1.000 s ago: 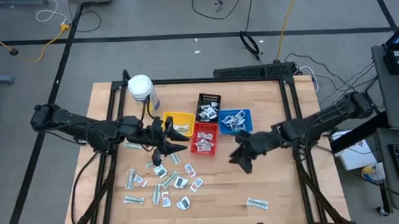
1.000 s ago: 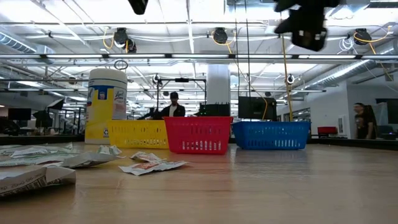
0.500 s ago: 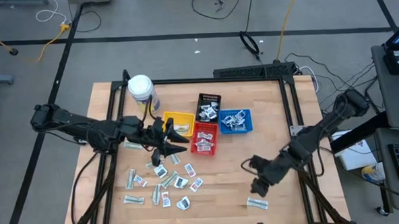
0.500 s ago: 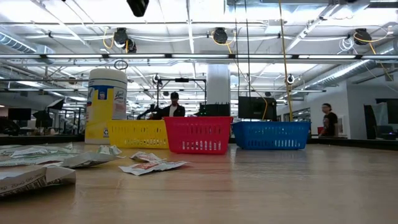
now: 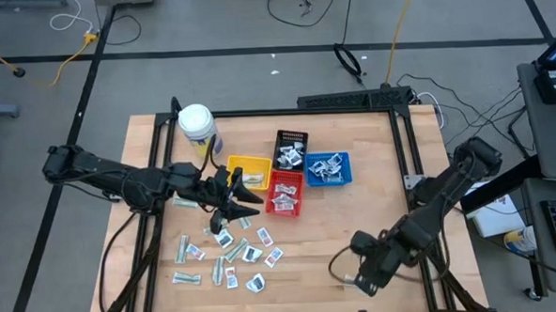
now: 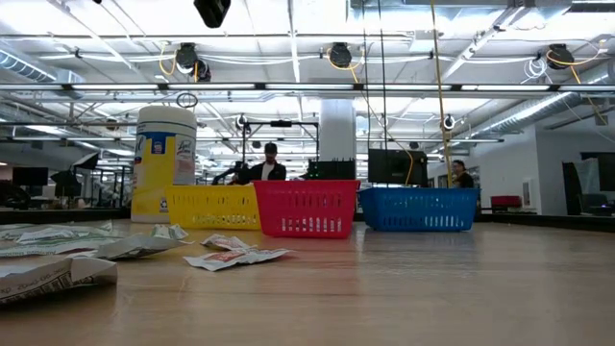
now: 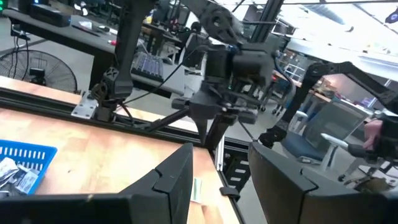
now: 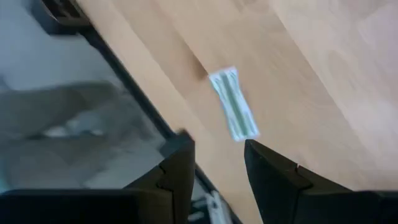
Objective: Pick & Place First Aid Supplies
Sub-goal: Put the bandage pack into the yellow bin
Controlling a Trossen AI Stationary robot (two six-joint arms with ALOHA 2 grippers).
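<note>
- The right gripper (image 5: 362,282) has swung from near the blue tray (image 5: 329,168) at the worktop's middle to the near right part of the worktop (image 5: 373,171), close to the front edge.
- It now sits over a lone green-striped packet (image 8: 234,104). In the right wrist view that packet lies just ahead of the fingers (image 8: 177,168), near the worktop's edge. In the high view the arm hides it.
- The right fingers stand parted with nothing between them, so no grasp has been made yet.
- My reading: this is the approach to a pick. What remains is to come down, straddle the packet and close.
- The left gripper (image 5: 231,188) has not moved. It hangs over the worktop's middle, just in front of the yellow tray (image 5: 248,167) and beside the red tray (image 5: 284,192).
- Its fingers (image 7: 171,180) are parted and empty in the left wrist view.
- The other scattered packets (image 5: 228,252) lie unchanged toward the near left of the worktop, in front of the left gripper.
- The black tray (image 5: 291,141) and the blue one already hold some packets.
- The white jar (image 5: 196,124) stands at the far left.
</note>
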